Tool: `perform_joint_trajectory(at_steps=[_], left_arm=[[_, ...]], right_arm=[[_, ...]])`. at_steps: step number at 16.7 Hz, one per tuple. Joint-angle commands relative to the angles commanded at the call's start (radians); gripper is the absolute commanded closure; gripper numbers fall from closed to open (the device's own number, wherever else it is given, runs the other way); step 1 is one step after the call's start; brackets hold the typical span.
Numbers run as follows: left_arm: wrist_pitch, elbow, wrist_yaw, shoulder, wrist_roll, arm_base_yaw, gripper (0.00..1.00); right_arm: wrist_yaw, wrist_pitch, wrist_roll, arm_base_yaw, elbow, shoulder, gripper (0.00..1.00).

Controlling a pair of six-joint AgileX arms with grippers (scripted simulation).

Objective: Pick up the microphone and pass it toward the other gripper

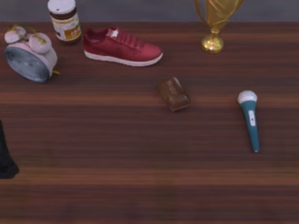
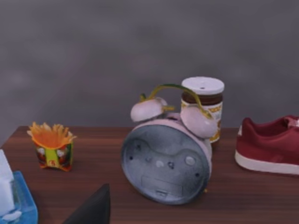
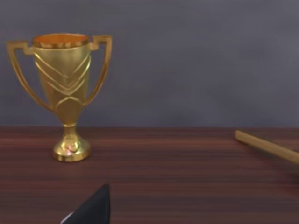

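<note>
The dark striped wooden table [image 1: 140, 186] carries, in descending size, a red low-top sneaker with a white sole [image 1: 121, 47] near the far edge; a pale pink twin-bell alarm clock [image 1: 29, 53] standing at the far left; a gold two-handled trophy cup [image 1: 215, 21] at the far right; a brown-labelled jar with a white lid [image 1: 64, 19] between clock and sneaker; a small brown leather wallet-like block [image 1: 174, 94] near the centre; and the microphone [image 1: 250, 119], with a slim teal handle and a rounded white head. The microphone lies flat on the right half of the table, head toward the far edge, well apart from every other object and touched by nothing.

Progress: the task appears not yet begun. Grasp, lift and the pass toward the other gripper all remain. Being on the right side, the microphone seems likelier to be taken by the right arm.

The left gripper [image 1: 6, 158] shows only as a dark shape at the table's left edge; whether its fingers are apart cannot be told. The right gripper [image 3: 91, 207] is absent from the top view, and its state cannot be told either.

View differences: only the left wrist view shows an orange fries-like toy [image 2: 51, 144] and a blue-and-white box [image 2: 11, 196]; only the right wrist view shows a tan wooden rod [image 3: 266, 147]. Neither wrist view shows the microphone.
</note>
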Motion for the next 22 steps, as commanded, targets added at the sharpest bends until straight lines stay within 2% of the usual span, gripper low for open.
perform_joint_trajectory(at_steps=[4, 8, 22], left_arm=[[0.0, 0.0, 0.0, 0.0, 0.0, 0.0, 0.0], [0.0, 0.0, 0.0, 0.0, 0.0, 0.0, 0.0], [0.0, 0.0, 0.0, 0.0, 0.0, 0.0, 0.0]], right_arm=[[0.0, -0.019, 0.008, 0.008, 0.029, 0.031, 0.0], [0.003, -0.124, 0.051, 0.047, 0.189, 0.22, 0.0], [0.031, -0.753, 0.284, 0.261, 1.05, 1.545, 0.0]])
